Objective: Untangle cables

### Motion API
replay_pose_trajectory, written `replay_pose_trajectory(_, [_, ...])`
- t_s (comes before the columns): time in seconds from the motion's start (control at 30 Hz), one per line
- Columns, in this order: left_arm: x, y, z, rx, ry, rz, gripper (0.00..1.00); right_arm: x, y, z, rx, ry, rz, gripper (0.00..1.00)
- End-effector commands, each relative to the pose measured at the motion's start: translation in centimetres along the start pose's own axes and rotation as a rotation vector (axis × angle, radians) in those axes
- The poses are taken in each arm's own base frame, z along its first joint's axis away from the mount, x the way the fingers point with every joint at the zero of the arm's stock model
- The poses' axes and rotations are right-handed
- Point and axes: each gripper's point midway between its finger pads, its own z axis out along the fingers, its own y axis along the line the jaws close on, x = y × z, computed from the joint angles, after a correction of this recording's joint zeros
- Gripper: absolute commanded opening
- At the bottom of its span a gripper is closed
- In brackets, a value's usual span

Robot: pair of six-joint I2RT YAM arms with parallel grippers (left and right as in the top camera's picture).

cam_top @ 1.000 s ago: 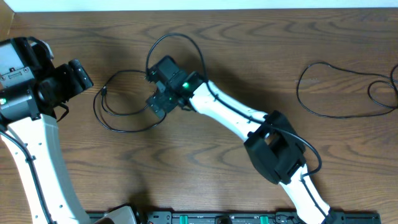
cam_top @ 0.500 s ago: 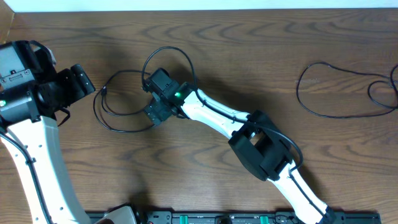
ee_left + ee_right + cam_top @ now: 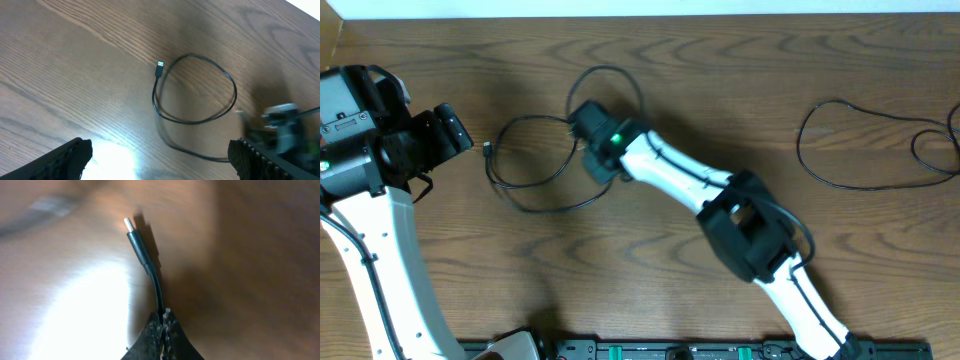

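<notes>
- The fingers [image 3: 146,341] of the right gripper [image 3: 163,314] are pressed together on a thin black cable [image 3: 152,275], pinching it just behind its end. A short stretch curves out past the fingertips to a small metal-tipped plug [image 3: 131,227] above the table [image 3: 260,255].
- The fingers [image 3: 70,159] of the left gripper [image 3: 160,150] stand wide apart with nothing between them.
- Seen from overhead, loose loops [image 3: 530,118] of cable lie flat on the table just left of the right gripper and run up to it.
- The right arm's own cable arcs round the far side of the right gripper, close beside it.
- A second plug [image 3: 159,67] ends the loose loops on the side furthest from the right gripper, to its left.
- The left gripper hovers well to the left of the right gripper, beyond the second plug and apart from it.
- Another cable [image 3: 860,187] lies in open curves well apart to the right of the right gripper, touched by neither arm.
- Whether the loops beside the right gripper are one cord or several crossing, I cannot tell.
</notes>
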Motion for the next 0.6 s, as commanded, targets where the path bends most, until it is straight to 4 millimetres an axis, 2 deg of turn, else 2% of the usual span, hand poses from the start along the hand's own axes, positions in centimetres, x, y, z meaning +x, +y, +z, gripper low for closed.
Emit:
replay_pose_trajectory(0.0, [-0.6,0.0,-0.8,0.001,-0.031,-0.010,0.93,0.7,-10.3,-1.8,0.236,0.034,0.077,0.01])
replay_pose_trajectory(0.03, [-0.6,0.0,-0.8,0.001,-0.032,-0.010,0.93,0.0,-11.5,-3.4,0.253,0.016,0.087,0.01])
replay_pose_trajectory(0.1, [-0.6,0.0,-0.8,0.002,-0.031,-0.010,0.93,-1.4,-14.2,-7.9,0.281,-0.034,0.127,0.01])
replay_pose_trajectory(0.17, [-0.6,0.0,-0.8,0.002,-0.031,-0.010,0.93,-2.5,-16.6,-13.1,0.296,-0.093,0.179,0.01])
replay_pose_trajectory(0.23, [-0.6,-0.1,-0.8,0.006,-0.031,-0.009,0.93,-3.4,-18.9,-19.3,0.319,-0.174,0.229,0.01])
replay_pose_trajectory(0.27, [-0.6,-0.3,-0.8,0.016,-0.029,-0.009,0.93,-3.7,-20.6,-24.3,0.339,-0.251,0.269,0.01])
replay_pose_trajectory(0.3, [-0.6,-0.4,-0.8,0.025,-0.028,-0.009,0.93,-3.7,-21.6,-27.7,0.354,-0.306,0.295,0.01])
replay_pose_trajectory(0.4, [-0.6,-0.5,-0.8,0.028,-0.027,-0.009,0.93,-2.9,-24.6,-35.6,0.408,-0.443,0.365,0.01])
replay_pose_trajectory(0.43, [-0.6,-0.5,-0.8,0.027,-0.026,-0.009,0.93,-2.2,-26.0,-38.3,0.435,-0.489,0.399,0.01])
replay_pose_trajectory(0.47, [-0.6,-0.5,-0.8,0.027,-0.026,-0.010,0.93,-1.5,-27.1,-40.0,0.456,-0.516,0.425,0.01])
replay_pose_trajectory(0.5, [-0.6,-0.5,-0.8,0.027,-0.025,-0.009,0.93,0.1,-29.3,-42.9,0.503,-0.558,0.479,0.01])
replay_pose_trajectory(0.57, [-0.6,-0.5,-0.7,0.028,-0.025,-0.010,0.93,2.3,-31.7,-45.7,0.550,-0.593,0.542,0.01])
